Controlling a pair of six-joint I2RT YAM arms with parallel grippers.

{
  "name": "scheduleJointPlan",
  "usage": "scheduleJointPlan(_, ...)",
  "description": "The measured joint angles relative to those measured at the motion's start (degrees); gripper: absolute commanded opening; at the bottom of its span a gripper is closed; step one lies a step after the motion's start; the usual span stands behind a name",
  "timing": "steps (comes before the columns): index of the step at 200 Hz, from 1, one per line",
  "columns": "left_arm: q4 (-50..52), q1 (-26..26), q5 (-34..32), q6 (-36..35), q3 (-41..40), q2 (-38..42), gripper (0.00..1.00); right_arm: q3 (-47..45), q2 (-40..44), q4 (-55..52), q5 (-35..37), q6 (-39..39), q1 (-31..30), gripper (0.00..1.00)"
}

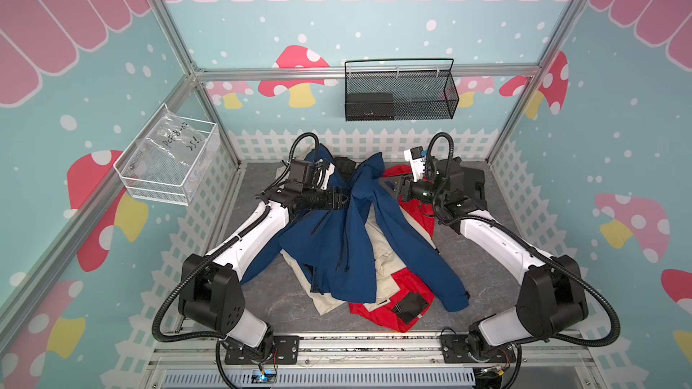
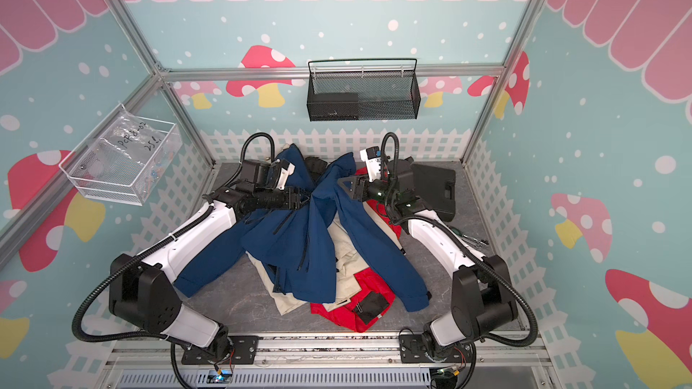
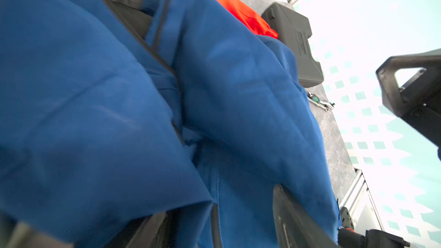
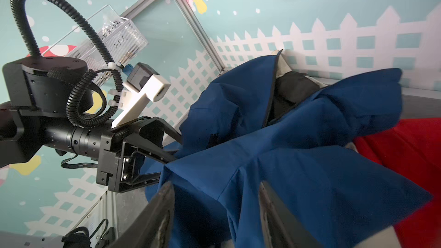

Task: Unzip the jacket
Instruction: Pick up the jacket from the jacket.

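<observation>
The blue jacket [image 1: 348, 256] lies crumpled across the middle of the table in both top views, over other garments. Its dark zipper [image 3: 171, 72] runs between the two front panels and also shows in the right wrist view [image 4: 270, 101]. My left gripper [image 1: 342, 199] is at the jacket's upper part from the left; its jaws [image 3: 219, 211] stand apart with loose blue cloth between them. My right gripper [image 1: 395, 185] faces it from the right. It [image 4: 217, 201] is open too, with a fold of the jacket hanging between its fingers [image 4: 164, 211].
A beige garment [image 1: 378, 260] and a red one [image 1: 393, 312] lie under the jacket. A black case [image 2: 434, 188] and small tools [image 2: 472, 239] sit at the back right. A black mesh basket [image 1: 398, 89] hangs on the back wall, a white wire basket on the left wall.
</observation>
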State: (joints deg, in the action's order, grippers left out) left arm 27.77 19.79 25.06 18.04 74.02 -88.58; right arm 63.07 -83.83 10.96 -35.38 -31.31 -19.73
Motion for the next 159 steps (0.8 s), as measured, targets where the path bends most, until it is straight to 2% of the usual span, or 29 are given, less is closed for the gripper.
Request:
scheduleJointPlan(58, -2.4, -0.2, -0.6, 3.3, -1.7, 5.3, 0.82, -5.3, 2.1, -2.0, 0.2, 2.0, 1.7, 0.6)
scheduleJointPlan(72, -2.9, 0.1, -0.4, 3.4, -2.2, 7.6, 0.9, -6.9, 2.1, -2.2, 0.2, 2.2, 1.7, 0.6)
scheduleJointPlan(95, -2.8, 1.5, -0.6, 2.6, -2.4, 9.6, 0.92, -8.8, 2.0, -3.0, 0.2, 2.4, 1.7, 0.6)
scheduleJointPlan(120, 1.2, 4.7, -5.3, 0.9, -1.4, 8.5, 0.93, -8.9, 2.1, -3.0, 0.2, 2.4, 1.7, 0.6)
scheduleJointPlan(129, 2.8, 5.7, -7.4, 0.4, -1.0, 7.7, 0.99, -8.9, 2.0, -3.0, 0.2, 2.4, 1.7, 0.6)
scheduleJointPlan(159, 6.4, 8.1, -16.1, -0.5, 0.2, 5.4, 0.99, -8.9, 2.2, -3.0, 0.2, 2.4, 1.7, 0.61)
